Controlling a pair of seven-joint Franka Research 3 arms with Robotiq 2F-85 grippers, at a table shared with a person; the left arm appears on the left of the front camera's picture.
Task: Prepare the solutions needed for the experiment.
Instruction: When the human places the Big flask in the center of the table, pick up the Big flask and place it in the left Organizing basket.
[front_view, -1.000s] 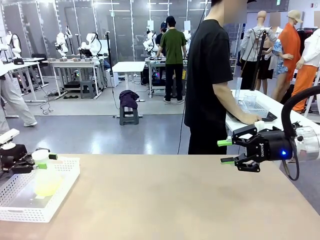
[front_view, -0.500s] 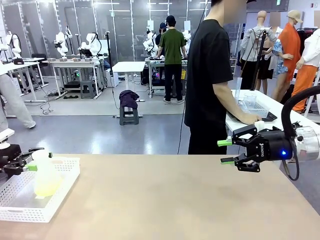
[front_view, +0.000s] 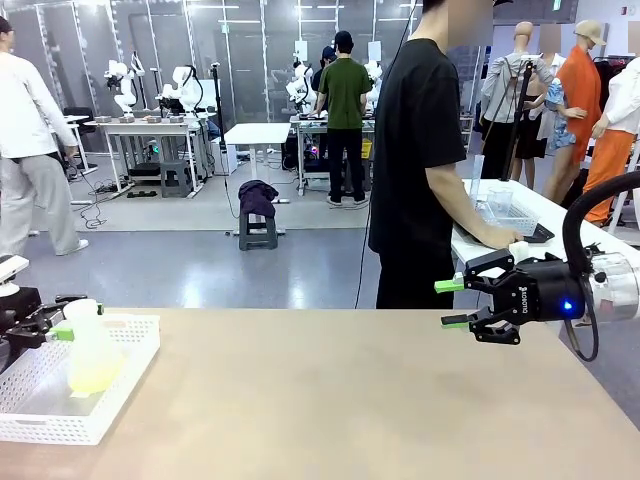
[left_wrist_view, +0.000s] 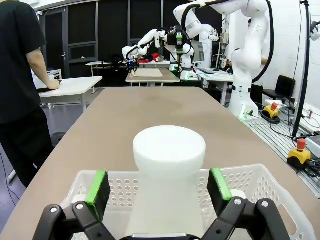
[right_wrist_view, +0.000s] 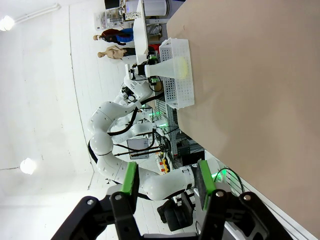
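Observation:
A translucent plastic flask (front_view: 90, 345) stands upright in the white basket (front_view: 120, 405) at the table's left end. A shallow layer of the pale yellow-green solution (front_view: 96, 378) lies in its bottom. My left gripper (front_view: 62, 322) is open at the flask's neck. In the left wrist view the white neck (left_wrist_view: 169, 165) sits between the green pads (left_wrist_view: 98, 186) with a gap on each side. My right gripper (front_view: 452, 303) hovers above the table's far right edge, jaws apart with nothing between them. The right wrist view shows the basket (right_wrist_view: 181, 95) and the solution (right_wrist_view: 183, 66) far across the table.
A person in a black shirt (front_view: 420, 160) stands at the far side, turned toward a side table (front_view: 540, 215) on the right, one hand resting on it. The wide tan tabletop (front_view: 350, 400) between basket and right gripper is bare.
My left gripper has opened off the flask's neck and drawn back a little to the left. The flask stays upright in the basket. The right arm has not moved.

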